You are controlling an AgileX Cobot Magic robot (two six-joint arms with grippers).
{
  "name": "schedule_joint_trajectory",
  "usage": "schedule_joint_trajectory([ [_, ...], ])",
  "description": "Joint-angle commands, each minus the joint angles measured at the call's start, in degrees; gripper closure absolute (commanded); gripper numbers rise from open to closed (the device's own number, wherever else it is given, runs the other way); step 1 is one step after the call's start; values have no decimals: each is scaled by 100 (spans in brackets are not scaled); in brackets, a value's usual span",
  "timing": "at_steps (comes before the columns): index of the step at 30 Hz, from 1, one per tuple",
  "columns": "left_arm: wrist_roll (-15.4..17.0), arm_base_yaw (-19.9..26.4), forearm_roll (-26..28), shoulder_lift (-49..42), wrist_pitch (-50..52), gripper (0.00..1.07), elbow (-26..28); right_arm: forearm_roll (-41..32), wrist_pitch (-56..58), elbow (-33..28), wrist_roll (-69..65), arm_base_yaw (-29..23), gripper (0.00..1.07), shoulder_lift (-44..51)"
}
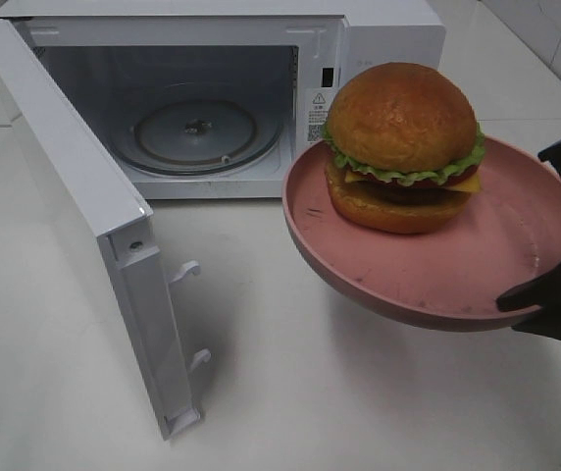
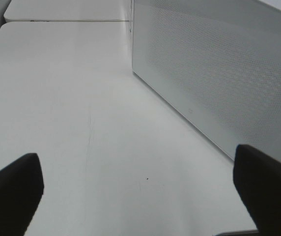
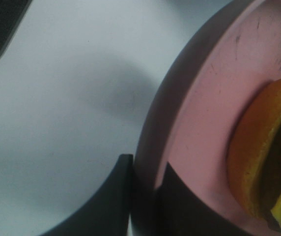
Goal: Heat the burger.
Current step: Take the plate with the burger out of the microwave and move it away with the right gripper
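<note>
The right gripper [image 3: 145, 189] is clamped on the rim of the pink plate [image 1: 516, 245], one finger above and one below the edge, and it holds the plate up off the counter [image 1: 290, 392] over the right front part. The burger [image 1: 403, 147] sits upright on that plate, toward its far-left side, away from the pinched rim, bun top up and its stacked layers running straight up and down. The plate looks tipped a little, its right edge lower.

What matters for the coming move, I'd say, is that the microwave [image 1: 379, 29] stands at the back of the counter with its door [image 1: 84, 216] swung wide to the left, and the open cavity with the glass turntable [image 1: 197, 132] lies to the left and behind the burger. So the plate would have to travel leftward and back, burger side leading, and the tall burger must clear the top of the opening.

The left gripper [image 2: 140, 191] hovers with its jaws spread wide and empty, low over the counter beside the perforated door panel; the right arm is plainly the one carrying the load.
</note>
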State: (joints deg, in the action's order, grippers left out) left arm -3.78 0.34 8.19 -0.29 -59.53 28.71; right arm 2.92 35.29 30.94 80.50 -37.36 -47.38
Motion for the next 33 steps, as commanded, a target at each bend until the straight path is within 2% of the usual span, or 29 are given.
schedule_joint_trajectory([
  [1,6,6,29,-120,17,3,-34,304,-92,23,-281,0,107,235],
  [3,6,6,29,-120,17,3,-34,762,109,23,-882,0,107,361],
  [11,6,6,29,-120,17,3,-34,1782,487,23,-2349,0,107,401],
  [18,6,6,29,-120,17,3,-34,2343,848,23,-3340,0,107,401],
  [25,6,6,29,-120,17,3,-34,3140,1627,23,-5139,0,107,401],
  [33,6,6,29,-120,17,3,-34,3707,2424,23,-6646,0,107,378],
])
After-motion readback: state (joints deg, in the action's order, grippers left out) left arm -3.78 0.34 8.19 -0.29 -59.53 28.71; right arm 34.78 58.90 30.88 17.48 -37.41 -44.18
